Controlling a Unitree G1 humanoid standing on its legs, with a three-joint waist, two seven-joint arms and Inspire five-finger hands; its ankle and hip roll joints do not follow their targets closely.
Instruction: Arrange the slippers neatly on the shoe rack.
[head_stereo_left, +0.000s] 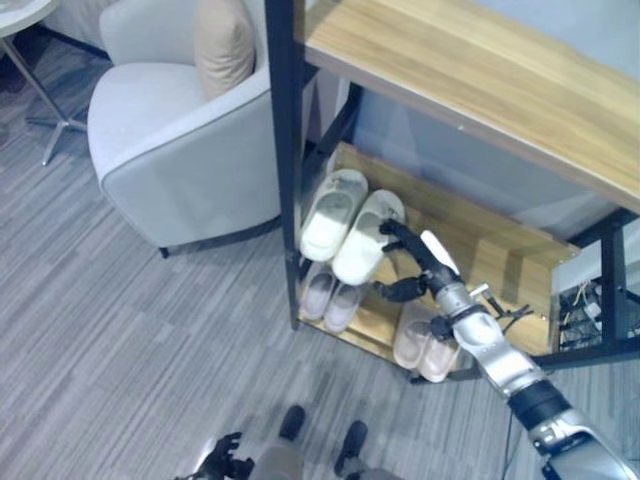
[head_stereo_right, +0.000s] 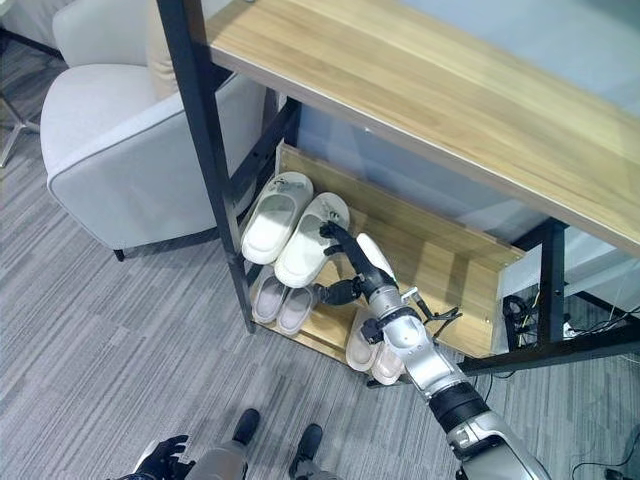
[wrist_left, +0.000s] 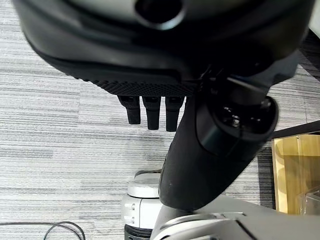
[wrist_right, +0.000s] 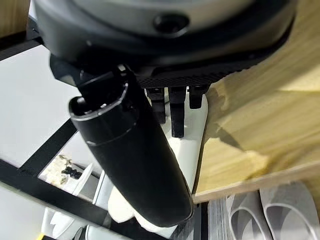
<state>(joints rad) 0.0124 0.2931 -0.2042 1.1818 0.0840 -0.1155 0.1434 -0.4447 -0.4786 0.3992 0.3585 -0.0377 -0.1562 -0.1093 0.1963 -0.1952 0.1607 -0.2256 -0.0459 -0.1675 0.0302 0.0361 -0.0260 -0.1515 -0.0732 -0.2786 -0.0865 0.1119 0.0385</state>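
The shoe rack has black bars and wooden shelves. On the middle shelf lie two white slippers, side by side and touching. On the bottom shelf sit two pairs of slippers: one small pale pair and another pale pair. The rack stands on the grey floor.

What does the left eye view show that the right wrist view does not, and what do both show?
Only the left eye view: the grey armchair, the top shelf, the left hand hanging low.

Only the right wrist view: up close, the right hand with straight fingers on a white slipper.

Both: the white slippers on the middle shelf and the pinkish slippers below.
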